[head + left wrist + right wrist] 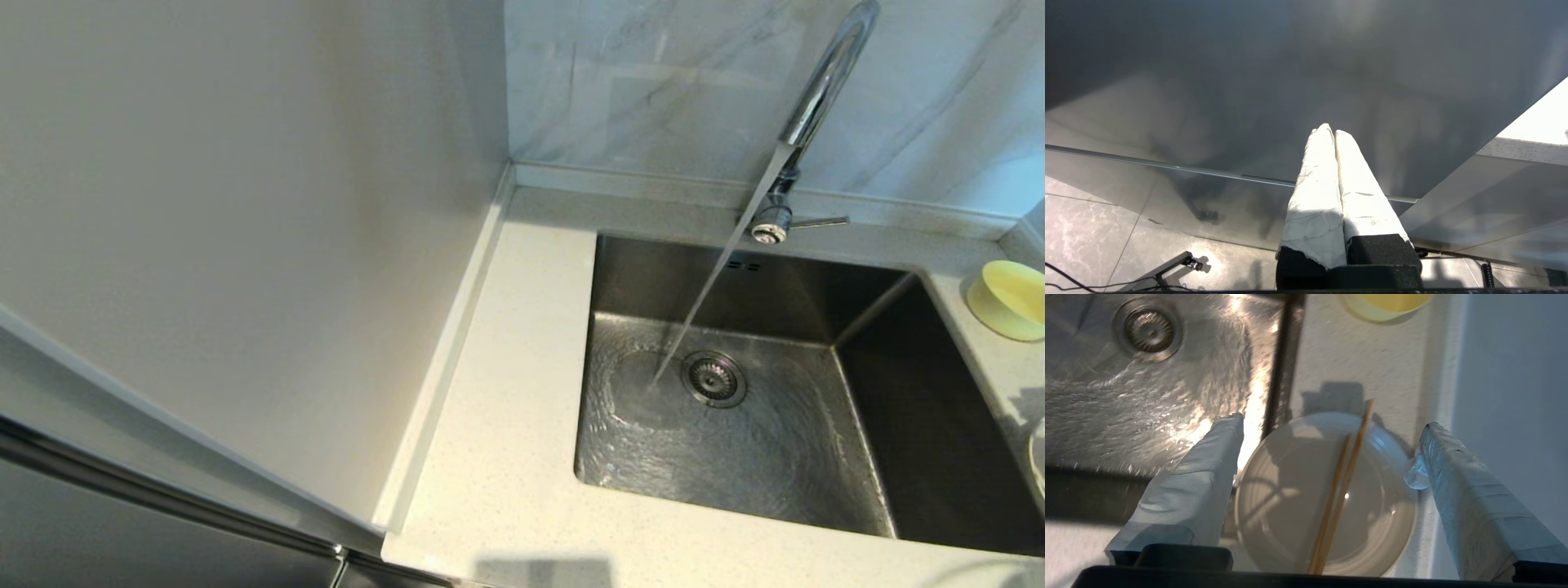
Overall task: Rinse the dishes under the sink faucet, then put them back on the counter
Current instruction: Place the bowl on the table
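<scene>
Water streams from the chrome faucet point(820, 90) into the steel sink point(735, 457) and lands beside the drain strainer point(713, 378). The pale yellow bowl point(1009, 299) rests on the counter point(522, 392) right of the sink; its edge also shows in the right wrist view as the yellow bowl point(1386, 303). A cream-white dish point(1298, 498) with two wooden chopsticks point(1343, 486) across it lies on the counter strip point(1347, 363) beside the sink. My right gripper point(1331, 428) hangs open above the dish, a finger on either side. My left gripper point(1329, 130) is shut and empty, low by a grey cabinet front.
A tall pale panel point(245, 204) walls in the counter's left side. Grey-veined marble tiles point(653, 73) stand behind the faucet. A pale wall point(1515, 375) runs close along the dish's far side. The faucet lever point(820, 221) sticks out to the right.
</scene>
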